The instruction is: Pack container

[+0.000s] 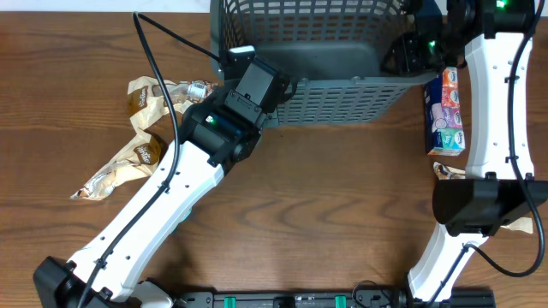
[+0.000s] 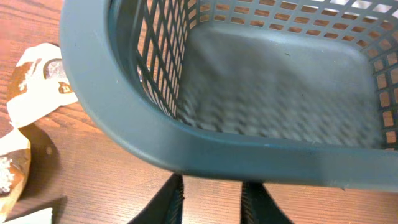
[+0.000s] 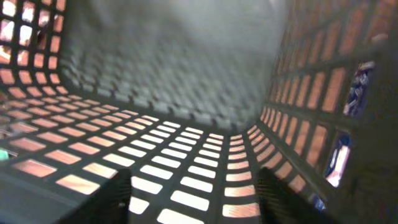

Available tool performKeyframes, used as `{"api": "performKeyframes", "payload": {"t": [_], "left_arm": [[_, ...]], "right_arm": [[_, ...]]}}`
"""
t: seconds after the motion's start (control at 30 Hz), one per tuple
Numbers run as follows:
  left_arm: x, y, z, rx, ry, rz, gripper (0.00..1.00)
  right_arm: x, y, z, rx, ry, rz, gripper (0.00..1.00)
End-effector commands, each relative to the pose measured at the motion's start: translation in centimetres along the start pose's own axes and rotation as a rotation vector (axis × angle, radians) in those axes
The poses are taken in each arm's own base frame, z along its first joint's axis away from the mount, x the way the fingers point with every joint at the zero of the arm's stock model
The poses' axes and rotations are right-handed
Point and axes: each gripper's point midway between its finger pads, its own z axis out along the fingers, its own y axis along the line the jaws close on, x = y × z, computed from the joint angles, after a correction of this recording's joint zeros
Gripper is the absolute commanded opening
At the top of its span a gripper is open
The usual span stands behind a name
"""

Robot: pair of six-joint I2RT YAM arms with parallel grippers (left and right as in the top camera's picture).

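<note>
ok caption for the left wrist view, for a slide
Open left gripper at the rim of the grey basket, nothing packed inside, snack packets lying beside it

Far edge of desk: large dark grey rectangular plastic basket [image 1: 342, 90], moulded and matt. The thick rim is smooth with a dull sheen, and the solid bottom shows a soft patterned sheen. 
Brown wood-grain desk top [image 1: 325, 197]: smooth, low satin gloss. 
Left side: crumpled brown-and-white snack wrappers [image 1: 141, 150], thin creased film, shiny. 
Right edge: multicoloured printed packet [image 1: 446, 111], glossy. 
White shell of left arm [image 1: 163, 201]: smooth hard plastic.
</note>
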Motion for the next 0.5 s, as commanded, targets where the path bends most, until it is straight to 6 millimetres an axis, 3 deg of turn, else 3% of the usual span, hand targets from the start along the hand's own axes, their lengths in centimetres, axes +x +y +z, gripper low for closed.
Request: {"api": "performKeyframes", "payload": {"t": [0.0,0.1,0.27,0.37,0.47], "left_arm": [[-0.9,0.5,-0.3,-0.019,-0.031,-0.008,0.26],[-0.9,0.5,-0.4,-0.016,-0.03,0.005,0.37],[-1.0,0.1,-1.3,0.006,-0.042,0.057,0.56],[-1.3,-0.2,-2.4,0.028,-0.061,0.059,0.66],[-1.6,-0.2,-3.7,0.05,-0.084,0.055,0.69]], "right_arm": [[-0.3,1.0,0.1,-0.032,-0.011,-0.014,0.64],[-0.7,1.5,-0.1,-0.06,-0.027,-0.018,0.83],[-1.7,2.5,-1.2,-0.106,-0.076,-0.034,0.98],[-2.6,3.4,-2.7,-0.131,-0.127,-0.052,0.99],[-3.5,4.6,-4.7,-0.167,-0.19,-0.078,0.99]]}}
